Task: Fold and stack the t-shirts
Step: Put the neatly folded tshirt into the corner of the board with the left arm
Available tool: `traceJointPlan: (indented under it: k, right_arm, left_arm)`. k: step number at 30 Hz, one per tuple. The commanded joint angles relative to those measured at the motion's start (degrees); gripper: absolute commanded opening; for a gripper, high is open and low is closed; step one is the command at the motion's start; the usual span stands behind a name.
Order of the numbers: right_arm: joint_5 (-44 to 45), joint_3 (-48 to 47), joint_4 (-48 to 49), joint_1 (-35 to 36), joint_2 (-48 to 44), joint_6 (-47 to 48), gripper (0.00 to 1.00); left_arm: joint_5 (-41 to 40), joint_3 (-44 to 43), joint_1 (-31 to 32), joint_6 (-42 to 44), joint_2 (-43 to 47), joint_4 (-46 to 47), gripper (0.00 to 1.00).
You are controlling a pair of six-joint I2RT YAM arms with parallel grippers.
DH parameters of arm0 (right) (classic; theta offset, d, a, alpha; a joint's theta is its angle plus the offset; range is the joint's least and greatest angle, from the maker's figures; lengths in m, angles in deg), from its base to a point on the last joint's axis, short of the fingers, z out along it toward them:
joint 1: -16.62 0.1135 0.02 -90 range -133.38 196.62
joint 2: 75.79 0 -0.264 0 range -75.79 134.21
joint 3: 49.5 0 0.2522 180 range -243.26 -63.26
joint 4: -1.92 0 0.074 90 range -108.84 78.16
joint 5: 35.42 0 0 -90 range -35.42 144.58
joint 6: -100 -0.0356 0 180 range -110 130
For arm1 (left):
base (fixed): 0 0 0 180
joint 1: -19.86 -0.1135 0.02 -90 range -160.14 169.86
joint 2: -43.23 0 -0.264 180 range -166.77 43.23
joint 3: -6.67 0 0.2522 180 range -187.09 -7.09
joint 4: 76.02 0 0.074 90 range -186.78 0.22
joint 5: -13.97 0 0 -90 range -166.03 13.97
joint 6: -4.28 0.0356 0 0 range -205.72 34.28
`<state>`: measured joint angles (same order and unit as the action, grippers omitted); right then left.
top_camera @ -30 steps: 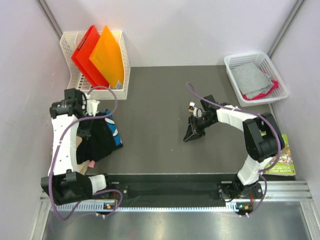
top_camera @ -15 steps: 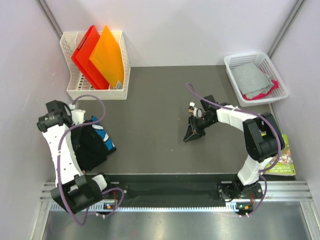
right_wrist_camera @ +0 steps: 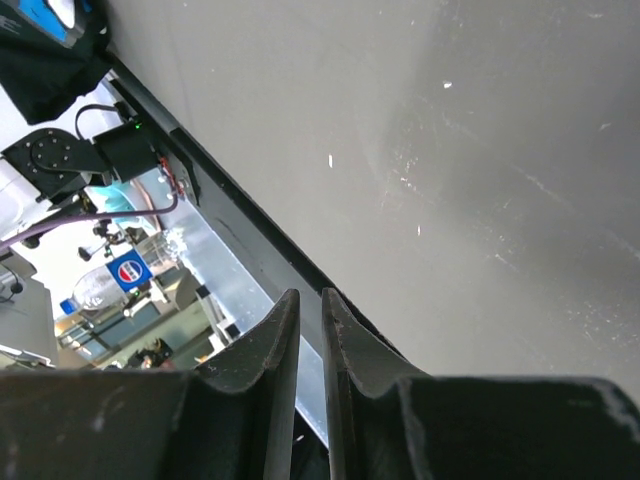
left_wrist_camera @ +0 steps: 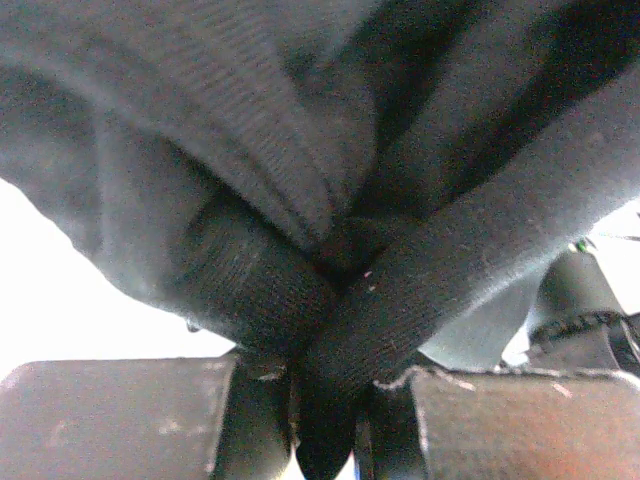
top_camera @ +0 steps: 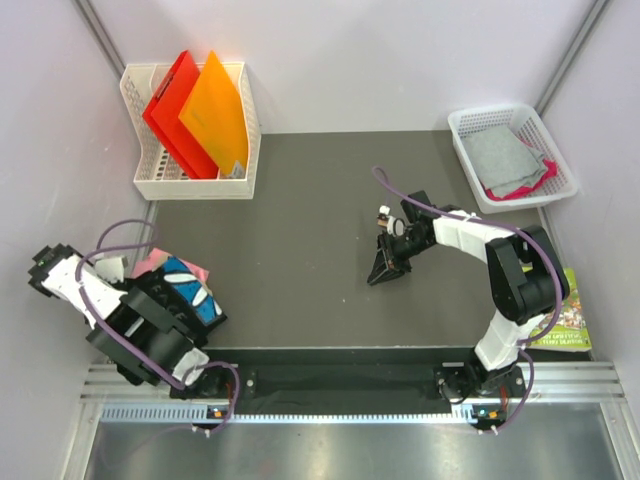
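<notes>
Two grippers logged | left gripper (left_wrist_camera: 325, 405): clamped on bunched black t-shirt (left_wrist_camera: 250, 130), far left | right gripper (right_wrist_camera: 310, 330): fingers nearly together, empty, over table (right_wrist_camera: 480, 150)

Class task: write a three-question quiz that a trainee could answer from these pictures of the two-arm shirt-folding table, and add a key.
1. True or false: the right hand grips cloth.
2. Fill in: the left hand is shut on the ____ t-shirt with the blue patch.
3. Which two colours of cloth lie in the white basket?
Key: 1 false, nothing is between its fingers. 2 black. 3 a grey cloth and a pink cloth.
</notes>
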<state>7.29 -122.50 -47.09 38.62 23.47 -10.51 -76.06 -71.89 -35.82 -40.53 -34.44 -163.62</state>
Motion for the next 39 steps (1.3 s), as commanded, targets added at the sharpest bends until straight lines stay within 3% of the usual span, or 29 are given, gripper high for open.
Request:
traceJointPlan:
  k: [1,6,8,9,12,13,24,28,33,39]
  right_arm:
    - [-1.3,-1.5,-0.3,-0.4,-0.6,1.1,0.15]
    - [-1.5,-2.5,1.0,0.6,0.4,-0.7,0.17]
    - [-1.7,-4.1,1.6,2.0,1.5,-1.9,0.17]
    - [-1.7,-4.8,1.8,2.7,2.1,-2.2,0.18]
    - [-1.5,-8.0,1.7,5.3,4.1,-3.1,0.17]
    - [-1.5,-9.1,1.7,6.0,4.9,-3.3,0.18]
    - [-1.8,-11.2,3.0,9.3,7.4,-4.4,0.18]
    - [-1.9,-11.6,3.1,9.8,7.9,-4.2,0.18]
    - [-1.9,-10.9,3.4,10.1,7.6,-4.1,0.18]
    - [-1.4,-9.5,3.4,10.1,6.6,-4.1,0.17]
  left_arm:
    - [0.6,1.0,-4.1,3.5,-1.6,8.6,0.00]
    - [0.6,2.0,-6.8,2.5,-8.5,15.9,0.01]
    - [0.6,1.8,-7.1,2.5,-11.1,17.1,0.26]
    - [0.6,1.7,-7.2,2.4,-11.7,18.0,0.54]
    - [0.6,1.3,-8.2,3.1,-12.2,19.4,0.79]
    - [0.6,1.4,-8.6,3.5,-11.9,20.0,0.99]
    - [6.1,-2.6,-9.1,11.5,-2.0,16.8,0.99]
    - [15.1,-8.0,-9.0,14.6,-1.3,11.3,0.99]
    - [19.0,-13.1,-4.0,16.0,-0.7,5.4,0.99]
    - [20.9,-10.9,9.0,21.0,2.8,-4.0,0.99]
